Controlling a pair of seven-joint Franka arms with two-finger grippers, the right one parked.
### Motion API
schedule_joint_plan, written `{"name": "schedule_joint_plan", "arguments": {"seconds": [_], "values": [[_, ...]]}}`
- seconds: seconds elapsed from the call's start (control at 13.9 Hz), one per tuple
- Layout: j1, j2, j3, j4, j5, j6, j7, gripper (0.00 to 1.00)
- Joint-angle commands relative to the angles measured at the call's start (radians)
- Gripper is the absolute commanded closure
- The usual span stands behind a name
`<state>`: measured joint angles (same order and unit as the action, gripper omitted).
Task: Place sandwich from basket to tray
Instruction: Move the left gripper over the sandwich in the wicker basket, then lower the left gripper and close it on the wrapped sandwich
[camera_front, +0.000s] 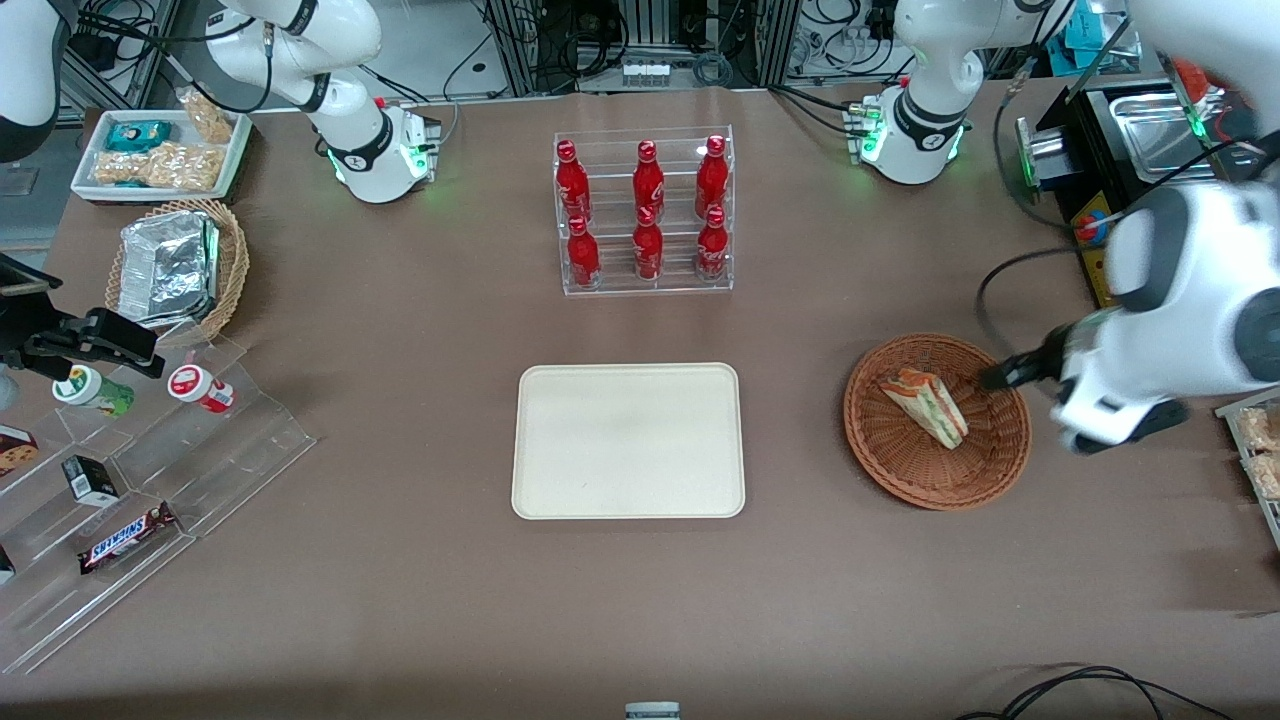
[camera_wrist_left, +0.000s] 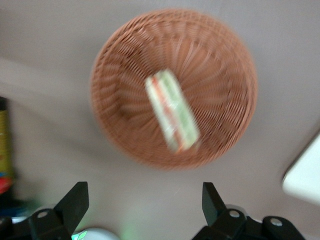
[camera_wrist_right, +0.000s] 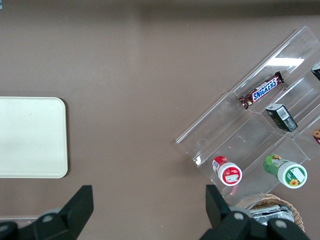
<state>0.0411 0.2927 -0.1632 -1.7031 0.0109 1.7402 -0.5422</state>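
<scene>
Resting in the round reddish-brown basket (camera_front: 938, 422) is the wrapped sandwich (camera_front: 925, 405), a pale wedge with red, orange and green layers, lying on its side across the basket floor with nothing else beside it. In the left wrist view the same basket (camera_wrist_left: 173, 87) and sandwich (camera_wrist_left: 172, 110) show beneath the gripper (camera_wrist_left: 145, 205), whose two dark fingers (camera_wrist_left: 75, 202) stand wide apart with nothing between them. In the front view the gripper (camera_front: 1005, 375) hangs at the basket's rim on the side toward the working arm's end of the table, clear of the sandwich. The cream tray (camera_front: 628, 440) lies flat near the middle of the table, beside the basket toward the parked arm's end and apart from it; its surface holds nothing. Farther from the front camera than the tray, a clear rack (camera_front: 645, 212) holds six red bottles in two rows. Toward the parked arm's end, a tan wicker basket (camera_front: 180, 268) carries foil packs.
</scene>
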Motion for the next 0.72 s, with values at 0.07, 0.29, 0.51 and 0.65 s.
{"name": "schedule_joint_plan", "arguments": {"seconds": [0.07, 0.29, 0.51, 0.65], "values": [[-0.012, -0.02, -0.019, -0.2, -0.005, 0.299, -0.231, 0.0], [-0.012, 0.014, -0.019, -0.271, -0.006, 0.416, -0.319, 0.0], [-0.012, 0.013, -0.019, -0.32, 0.001, 0.43, -0.361, 0.0], [-0.012, 0.025, -0.019, -0.345, 0.006, 0.443, -0.366, 0.0]]}}
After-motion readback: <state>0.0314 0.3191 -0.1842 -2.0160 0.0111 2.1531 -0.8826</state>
